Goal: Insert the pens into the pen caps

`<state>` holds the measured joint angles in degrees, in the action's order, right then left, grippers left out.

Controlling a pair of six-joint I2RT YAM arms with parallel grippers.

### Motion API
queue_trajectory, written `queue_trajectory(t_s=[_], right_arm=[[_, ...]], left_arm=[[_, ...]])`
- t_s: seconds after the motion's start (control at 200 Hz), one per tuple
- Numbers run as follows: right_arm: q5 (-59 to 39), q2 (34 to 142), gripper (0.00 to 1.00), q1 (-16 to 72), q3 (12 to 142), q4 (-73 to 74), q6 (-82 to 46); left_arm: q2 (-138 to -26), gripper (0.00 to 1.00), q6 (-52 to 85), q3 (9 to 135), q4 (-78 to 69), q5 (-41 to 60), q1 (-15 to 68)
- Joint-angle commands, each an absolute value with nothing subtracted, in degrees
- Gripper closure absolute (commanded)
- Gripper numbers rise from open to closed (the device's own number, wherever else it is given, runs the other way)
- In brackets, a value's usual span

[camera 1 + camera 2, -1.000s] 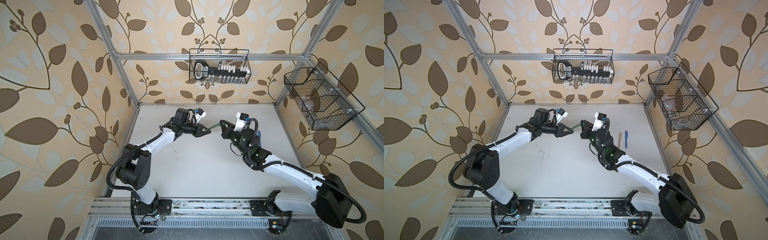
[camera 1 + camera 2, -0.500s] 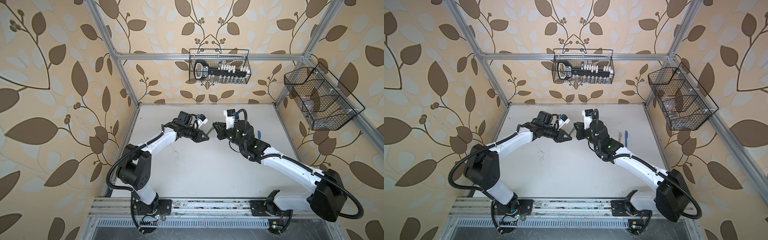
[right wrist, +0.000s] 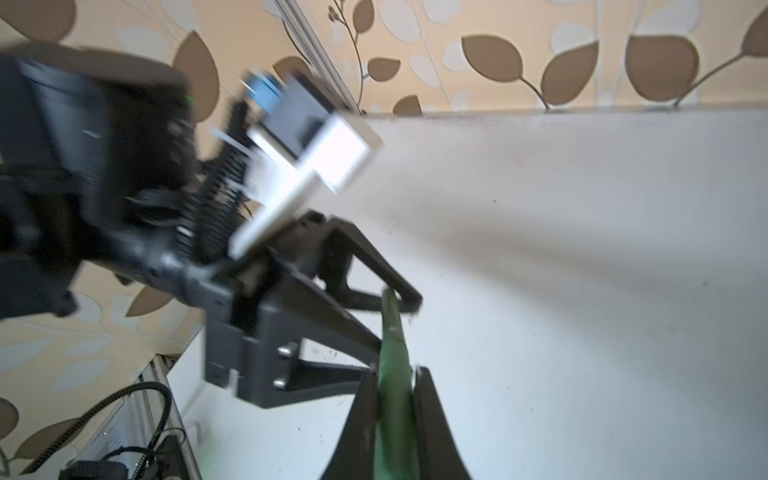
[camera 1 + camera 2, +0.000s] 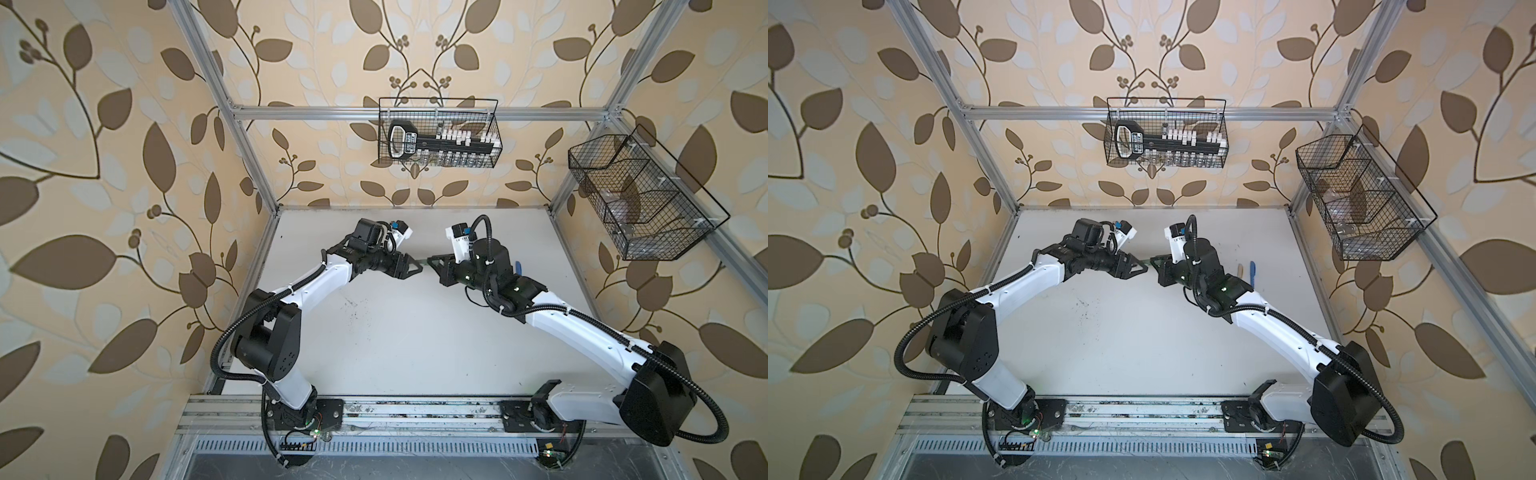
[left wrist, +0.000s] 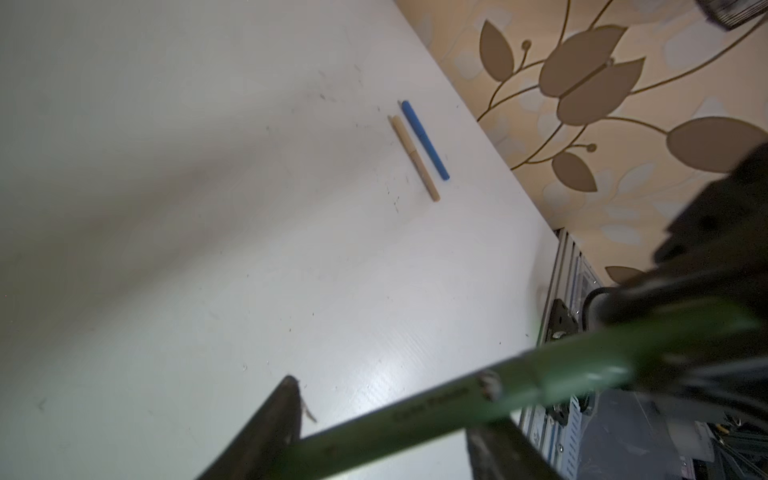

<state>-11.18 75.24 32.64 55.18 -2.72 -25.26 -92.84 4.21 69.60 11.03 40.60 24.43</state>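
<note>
**Green pen spanning my two grippers**

My right gripper is clamped on the green pen, with a finger pressed against each side of its barrel. The pen is held above the table. Its other end reaches in between the fingers of my left gripper. Those fingers stand wide apart with the barrel passing between them, and I cannot tell whether either one touches it. The barrel steps to a wider section on the way toward my right gripper.

In both top views my grippers meet nose to nose, toward 12 o'clock from the table's middle. The right one sits at 3 o'clock of the left one.

The tan pen and the blue pen lie flat on the table, parallel and just beside each other. They are toward 2 o'clock from the table's middle and at 3 o'clock of my right gripper, apart from both grippers. Each shows a seam partway along.
</note>
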Motion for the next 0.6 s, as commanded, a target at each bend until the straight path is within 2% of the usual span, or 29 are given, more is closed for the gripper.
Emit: queue_trajectory(t_s=[0.0,0.19,0.295,0.465,0.595], right_arm=[[-22.8,77.5,1.00,29.3,54.6,-18.3,-23.4],[-25.3,78.7,1.00,20.1,59.7,-24.2,-17.7],[-27.2,78.2,1.00,16.8,60.1,-24.6,-16.9],[-30.1,76.9,1.00,16.6,57.6,-23.1,-16.7],[-28.9,75.8,1.00,16.0,55.0,-23.1,-17.7]], left_arm=[[-87.0,0.27,8.4,69.7,-2.7,43.5,24.9],[-82.9,0.02,8.4,63.9,1.3,40.2,24.9],[-77.7,0.01,8.3,60.3,1.9,38.9,24.9],[-75.5,0.01,10.6,55.8,0.3,39.0,24.9],[-75.3,0.01,10.1,54.1,4.0,33.7,24.9]])
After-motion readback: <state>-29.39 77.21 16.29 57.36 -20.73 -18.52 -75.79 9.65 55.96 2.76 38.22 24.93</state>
